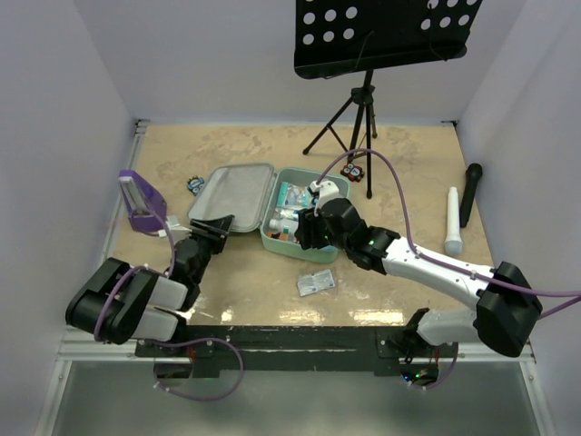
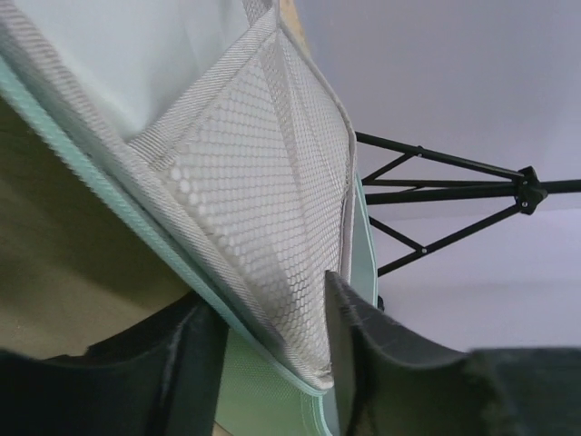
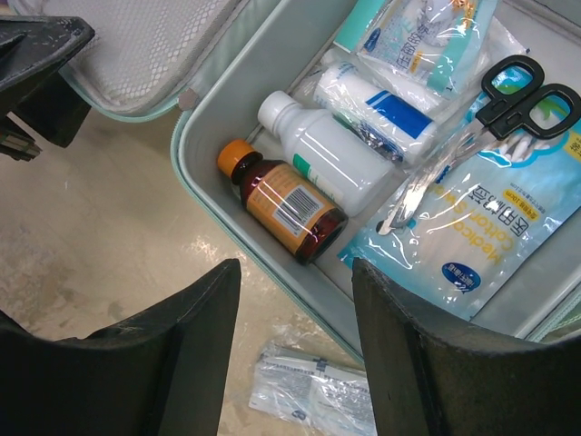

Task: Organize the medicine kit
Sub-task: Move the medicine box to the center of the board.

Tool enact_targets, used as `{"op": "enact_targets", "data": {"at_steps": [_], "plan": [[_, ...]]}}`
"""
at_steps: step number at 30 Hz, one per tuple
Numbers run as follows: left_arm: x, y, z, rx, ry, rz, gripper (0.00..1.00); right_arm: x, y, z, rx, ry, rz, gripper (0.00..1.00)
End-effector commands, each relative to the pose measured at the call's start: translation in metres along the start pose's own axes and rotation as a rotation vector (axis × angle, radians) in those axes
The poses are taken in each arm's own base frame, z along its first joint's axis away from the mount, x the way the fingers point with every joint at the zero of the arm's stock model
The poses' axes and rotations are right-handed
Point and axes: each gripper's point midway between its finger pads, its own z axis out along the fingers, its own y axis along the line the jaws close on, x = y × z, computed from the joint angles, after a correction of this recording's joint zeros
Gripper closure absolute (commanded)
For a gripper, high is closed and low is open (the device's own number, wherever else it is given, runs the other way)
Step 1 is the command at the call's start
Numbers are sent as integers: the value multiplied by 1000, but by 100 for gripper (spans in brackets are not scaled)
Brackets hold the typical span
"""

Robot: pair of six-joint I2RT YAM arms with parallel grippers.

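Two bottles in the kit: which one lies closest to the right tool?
The amber bottle with the orange cap, lying beside the near wall of the medicine kit, ahead of the right tool; the white bottle sits behind it, deeper in.

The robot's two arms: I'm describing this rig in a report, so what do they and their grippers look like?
Left arm and right arm share chunky black joint housings joined by white links, each trailing a thin purple cable. The left gripper and right gripper each have two broad matte-black fingers with rounded edges.
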Motion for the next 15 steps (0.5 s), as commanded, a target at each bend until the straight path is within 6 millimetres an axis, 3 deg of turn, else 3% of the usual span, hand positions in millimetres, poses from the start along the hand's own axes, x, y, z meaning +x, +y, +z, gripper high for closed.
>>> {"op": "enact_targets", "data": {"at_steps": [1, 8, 15], "plan": [[-2, -17, -16, 119, 7, 86, 57, -15, 5, -3, -8, -37, -18, 44], [-14, -50, -10, 157, -28, 275, 69, -12, 2, -5, 2, -36, -15, 44], [-18, -55, -13, 135, -24, 430, 75, -7, 2, -1, 2, -22, -14, 44]]}}
